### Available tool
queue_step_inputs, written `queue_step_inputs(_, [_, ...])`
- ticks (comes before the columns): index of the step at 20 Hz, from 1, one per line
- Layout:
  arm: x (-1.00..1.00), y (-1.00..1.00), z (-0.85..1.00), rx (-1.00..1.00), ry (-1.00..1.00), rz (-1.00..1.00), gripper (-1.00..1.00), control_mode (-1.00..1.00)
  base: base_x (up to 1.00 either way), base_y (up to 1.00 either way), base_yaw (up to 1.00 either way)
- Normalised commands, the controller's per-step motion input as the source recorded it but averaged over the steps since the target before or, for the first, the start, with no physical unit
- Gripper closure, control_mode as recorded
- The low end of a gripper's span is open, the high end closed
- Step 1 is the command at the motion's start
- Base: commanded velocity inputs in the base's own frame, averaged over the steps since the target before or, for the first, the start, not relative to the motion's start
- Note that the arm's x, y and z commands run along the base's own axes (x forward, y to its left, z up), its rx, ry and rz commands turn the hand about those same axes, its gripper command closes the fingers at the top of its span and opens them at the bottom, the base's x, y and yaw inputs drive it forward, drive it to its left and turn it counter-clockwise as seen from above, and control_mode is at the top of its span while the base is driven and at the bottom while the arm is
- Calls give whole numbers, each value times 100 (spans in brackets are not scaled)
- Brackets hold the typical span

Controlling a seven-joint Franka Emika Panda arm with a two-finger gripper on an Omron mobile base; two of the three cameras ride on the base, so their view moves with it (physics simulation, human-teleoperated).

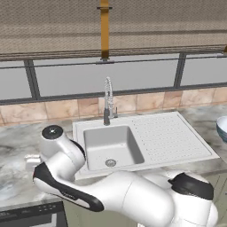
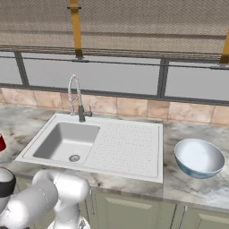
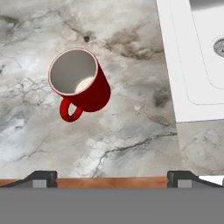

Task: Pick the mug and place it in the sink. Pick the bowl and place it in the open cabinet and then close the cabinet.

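Hovering over the mug (image 3: 81,85) — jaws spread wide, nothing held.
I see it upright on the marble counter (image 3: 131,127), left of the sink (image 3: 192,65), so my gripper (image 3: 112,177) needs centring before descending.

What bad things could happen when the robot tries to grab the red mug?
1. The mug stands off to one side of the open gripper, not between its fingertips, so closing now would probably miss it.
2. The handle sticks out toward the gripper; a finger might bump it and spin or tip the mug.
3. The mug looks glossy and round, so it could slip before reaching the sink.
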Motion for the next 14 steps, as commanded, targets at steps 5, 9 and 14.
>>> queue_step_inputs(5, [29, 24, -5, 0, 7, 0, -100, -100, 0, 0, 0])
queue_step_inputs(9, [19, 29, -11, 0, 3, 0, -100, -100, 0, 0, 0])
queue_step_inputs(14, [8, 18, -13, 0, 0, -4, -100, -100, 0, 0, 0])
